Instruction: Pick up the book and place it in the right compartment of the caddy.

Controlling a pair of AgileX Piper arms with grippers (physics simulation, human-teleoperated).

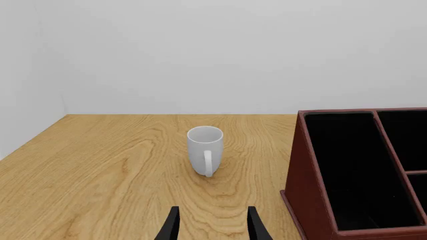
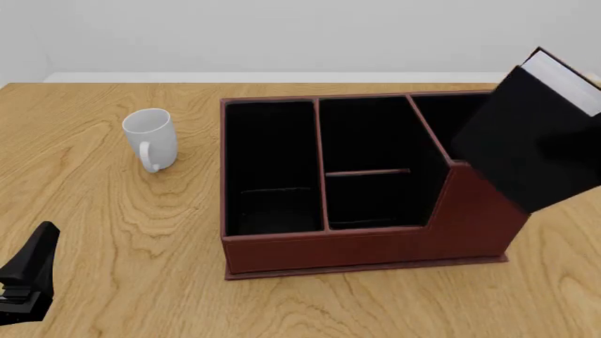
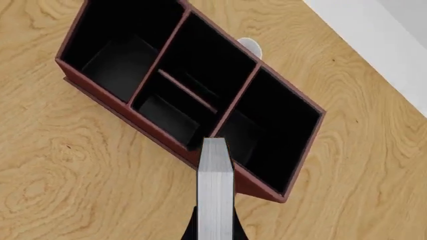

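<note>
The black book (image 2: 530,141) hangs tilted in the air over the right end of the reddish-brown caddy (image 2: 367,243), partly covering the tall right compartment (image 2: 446,123). In the right wrist view the book's white page edges (image 3: 215,190) point down towards the right compartment (image 3: 280,125), and my right gripper (image 3: 213,226) is shut on the book, with a dark finger on each cover. The book hides that gripper in the front view. My left gripper (image 1: 213,227) is open and empty, low over the table, left of the caddy (image 1: 313,200).
A white mug (image 2: 150,139) stands upright on the wood table left of the caddy, straight ahead of the left gripper's fingers (image 1: 172,226). The left arm (image 2: 28,278) sits at the table's near left corner. A pale wall runs behind the far edge.
</note>
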